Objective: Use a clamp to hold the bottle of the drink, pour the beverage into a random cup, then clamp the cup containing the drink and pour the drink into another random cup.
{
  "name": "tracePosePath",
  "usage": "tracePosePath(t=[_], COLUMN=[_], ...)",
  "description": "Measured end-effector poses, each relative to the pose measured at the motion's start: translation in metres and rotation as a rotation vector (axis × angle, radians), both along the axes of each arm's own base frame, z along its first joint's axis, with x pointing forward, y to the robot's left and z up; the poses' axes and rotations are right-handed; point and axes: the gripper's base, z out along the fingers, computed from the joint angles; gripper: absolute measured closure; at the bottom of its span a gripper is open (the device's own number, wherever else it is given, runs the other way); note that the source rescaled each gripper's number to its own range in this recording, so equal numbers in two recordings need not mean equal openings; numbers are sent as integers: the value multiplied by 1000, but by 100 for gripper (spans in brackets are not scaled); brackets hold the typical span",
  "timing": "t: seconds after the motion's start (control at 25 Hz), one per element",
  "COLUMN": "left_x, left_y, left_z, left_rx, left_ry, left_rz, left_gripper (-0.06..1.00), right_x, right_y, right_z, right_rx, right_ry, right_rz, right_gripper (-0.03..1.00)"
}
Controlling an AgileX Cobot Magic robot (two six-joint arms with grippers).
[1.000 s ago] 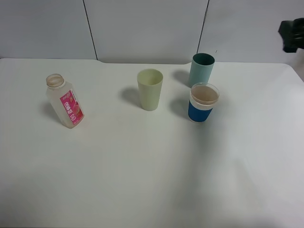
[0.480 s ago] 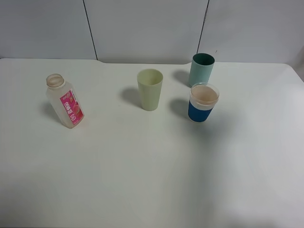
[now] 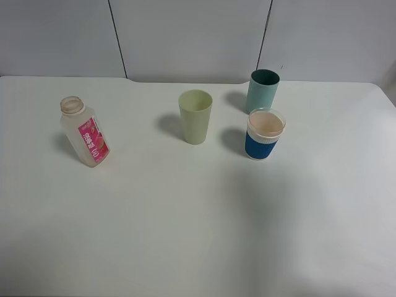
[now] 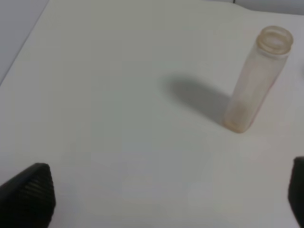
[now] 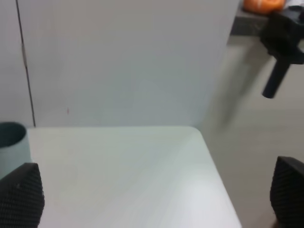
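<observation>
Left tool (image 4: 156,194): jaws stand wide apart with nothing between them, hovering over bare worktop (image 3: 185,216); only its two dark ribbed fingertips (image 4: 28,197) show at the edges of the left wrist view. Right tool (image 5: 152,194): jaws likewise spread and empty, pointing nearly level toward the worktop's far right corner beyond the teal cup (image 3: 263,90), whose upper part alone appears in the right wrist view (image 5: 10,135). Neither tool appears in the exterior high view. Taking the blue-banded cup (image 3: 265,133) as reference: it stands upright, and its inside shows a pale pinkish-tan tone; whether that is liquid cannot be determined. The teal cup stands upright just behind it, close but apart, interior dark, contents not discernible. The pale yellow-green cup (image 3: 195,116) stands upright to its left, well apart, with nothing visible inside. The bottle (image 3: 85,131) stands far to its left, uncapped, pink label facing the camera, body translucent with no dark liquid visible.
</observation>
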Motion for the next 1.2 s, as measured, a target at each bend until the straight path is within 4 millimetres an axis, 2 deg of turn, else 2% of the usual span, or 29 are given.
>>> tracePosePath(t=[0.12, 0.28, 0.56, 0.76, 0.88, 1.2], left_x=[0, 0, 0, 0, 0, 0], left_y=[0, 0, 0, 0, 0, 0], left_z=[0, 0, 0, 0, 0, 0], left_rx=[0, 0, 0, 0, 0, 0], left_ry=[0, 0, 0, 0, 0, 0], left_rz=[0, 0, 0, 0, 0, 0], left_gripper=[-6, -6, -6, -6, -6, -6], right_x=[-19, -40, -80, -99, -101, -83], right_y=[3, 7, 19, 21, 21, 19], right_z=[20, 34, 25, 13, 5, -27], right_rx=[-15, -11, 30, 30, 36, 79], right_ry=[-1, -11, -66, -43, -9, 166], right_rz=[-7, -8, 66, 65, 61, 72], right_gripper=[13, 13, 13, 13, 14, 14])
